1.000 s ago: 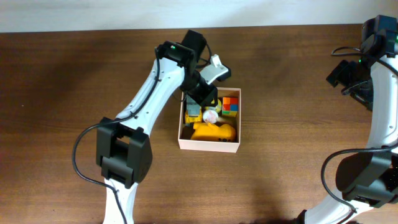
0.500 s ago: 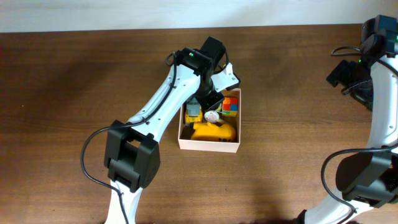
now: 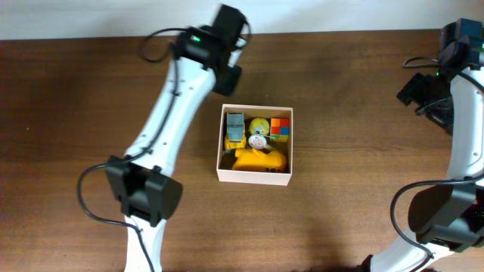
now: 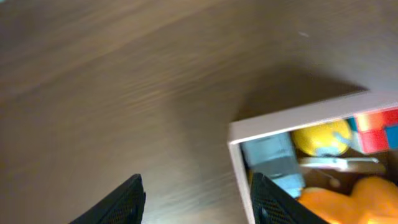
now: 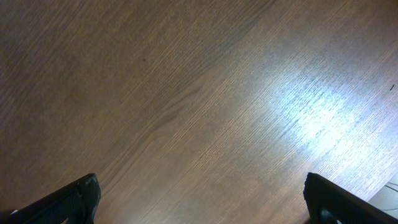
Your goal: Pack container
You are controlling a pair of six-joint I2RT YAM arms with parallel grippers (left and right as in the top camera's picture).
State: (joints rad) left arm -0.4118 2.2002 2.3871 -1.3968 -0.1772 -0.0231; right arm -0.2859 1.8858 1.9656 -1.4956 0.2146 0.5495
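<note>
container (image 3: 254,176): square shallow box with white walls and a tan inside, lying flat near the middle of the brown wooden surface (image 3: 91,113), open top up.
along the container's left wall: a blue-grey and yellow toy (image 3: 235,128).
at the container's far wall: a yellow round toy (image 3: 260,124).
in the container's far right corner: a cube (image 3: 280,128) with red, green and blue faces.
in the container's middle: a small white round piece (image 3: 256,140), too small to tell more.
along the container's near wall: an orange toy (image 3: 262,159), the largest thing inside.
left fingers (image 4: 129,202): apart, with nothing between them and only bare wood below; they hang beyond the container's far left corner, clear of its rim.
left wrist view: blurred; the container's white corner shows above the gap between the fingers, nearer the right one, with the toys inside it.
left arm (image 3: 162,128): white, passing the container's left side without touching it.
right fingers (image 5: 71,202): spread wide and empty over bare wood.
right arm (image 3: 461,113): well to the right of the container, at the edge of the surface.
</note>
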